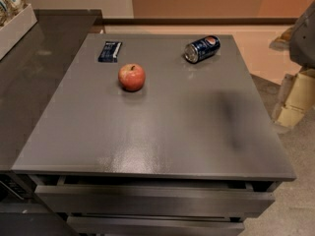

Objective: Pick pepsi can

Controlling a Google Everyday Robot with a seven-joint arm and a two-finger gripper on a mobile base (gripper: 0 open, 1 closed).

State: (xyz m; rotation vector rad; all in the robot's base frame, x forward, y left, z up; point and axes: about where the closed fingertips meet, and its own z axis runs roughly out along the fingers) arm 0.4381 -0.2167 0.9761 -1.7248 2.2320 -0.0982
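The pepsi can (202,48) lies on its side near the far right of the grey table top (162,127). It is dark blue, with its silver end facing front-left and the red-white-blue logo on top. My gripper (291,104) shows as pale blocky parts under a grey arm piece (305,33) at the right edge of the view. It is beyond the table's right side, apart from the can and lower in the view. Nothing shows in it.
A red apple (132,77) stands left of centre. A flat dark blue packet (110,51) lies at the far left. A darker counter (34,68) adjoins on the left, with a white box (15,21) on it. Drawers (152,200) are below the front edge.
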